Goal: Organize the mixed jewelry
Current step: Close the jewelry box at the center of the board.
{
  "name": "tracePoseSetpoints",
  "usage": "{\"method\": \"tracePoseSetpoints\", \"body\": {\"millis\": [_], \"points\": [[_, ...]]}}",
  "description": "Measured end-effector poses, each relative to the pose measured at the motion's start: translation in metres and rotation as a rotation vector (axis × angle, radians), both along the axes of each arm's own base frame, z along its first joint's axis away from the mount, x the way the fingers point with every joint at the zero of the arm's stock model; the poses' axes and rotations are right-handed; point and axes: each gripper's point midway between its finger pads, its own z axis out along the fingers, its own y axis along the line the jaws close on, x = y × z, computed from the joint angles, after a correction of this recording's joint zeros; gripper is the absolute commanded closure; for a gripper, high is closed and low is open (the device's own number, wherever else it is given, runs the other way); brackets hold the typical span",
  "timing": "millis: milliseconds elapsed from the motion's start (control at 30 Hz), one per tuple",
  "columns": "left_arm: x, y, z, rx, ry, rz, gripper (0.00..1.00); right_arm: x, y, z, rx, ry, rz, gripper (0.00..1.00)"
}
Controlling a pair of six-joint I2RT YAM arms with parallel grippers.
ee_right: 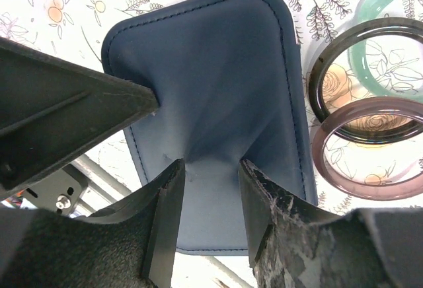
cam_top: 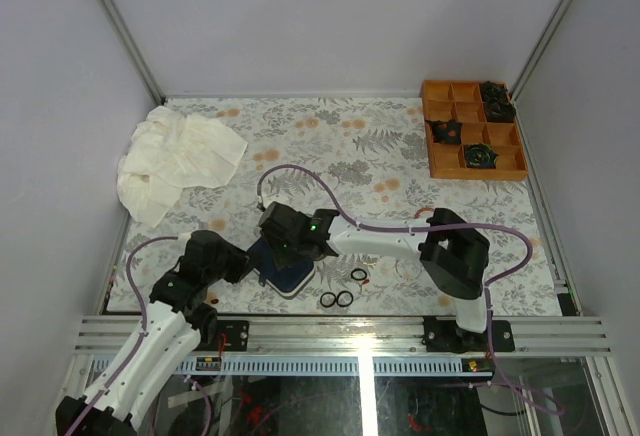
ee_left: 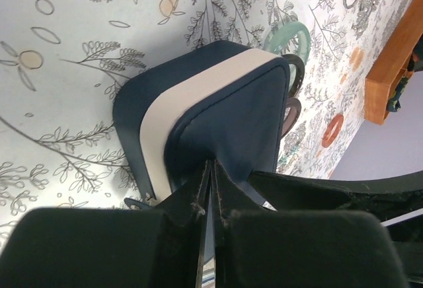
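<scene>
- Right gripper [ee_right: 210, 169] – fingers drawn in to a narrow gap, over the dark blue cover of the case [ee_right: 218, 70].
- Left gripper [ee_left: 209, 172] has its fingers almost together, with the tips over the cover of the same case. The case's cream band shows in the left wrist view.
- Just beside the case, in the right wrist view, lie three pieces of the mixed jewelry: a green hoop [ee_right: 358, 37], a black ring [ee_right: 314, 80] overlapping it, and a brownish hoop [ee_right: 318, 149] touching the black one.
- From above, two dark rings [cam_top: 323, 299] sit side by side near the front edge of the floral table [cam_top: 400, 156], right of the case. A third ring [cam_top: 353, 275] lies a little apart from them, with a tiny reddish bit [cam_top: 367, 282] just beside it.
- An orange tray [cam_top: 437, 161] with compartments stands at the far right corner – dark pieces lie in several of them.
- A crumpled cream cloth [cam_top: 175, 161] lies at the far left.
</scene>
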Motion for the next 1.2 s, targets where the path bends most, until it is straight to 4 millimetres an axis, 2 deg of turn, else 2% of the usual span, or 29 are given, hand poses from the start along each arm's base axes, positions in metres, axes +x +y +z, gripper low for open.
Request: {"method": "tracePoseSetpoints", "body": {"millis": [300,533,933,1200], "points": [[0.018,-0.006,0.000,-0.012,-0.028,0.001,1.00,0.008,0.001,0.002,0.055,0.056,-0.021,0.55],[0.000,0.002,0.019,-0.045,-0.113,0.037,0.99,0.008,0.002,0.001,0.060,0.065,-0.013,0.55],[-0.035,0.018,-0.019,0.039,0.155,0.092,1.00,0.012,0.004,-0.001,0.080,0.109,-0.044,0.58],[-0.036,0.022,-0.030,0.075,0.211,0.112,1.00,0.019,0.010,0.003,0.127,0.153,-0.045,0.58]]}}
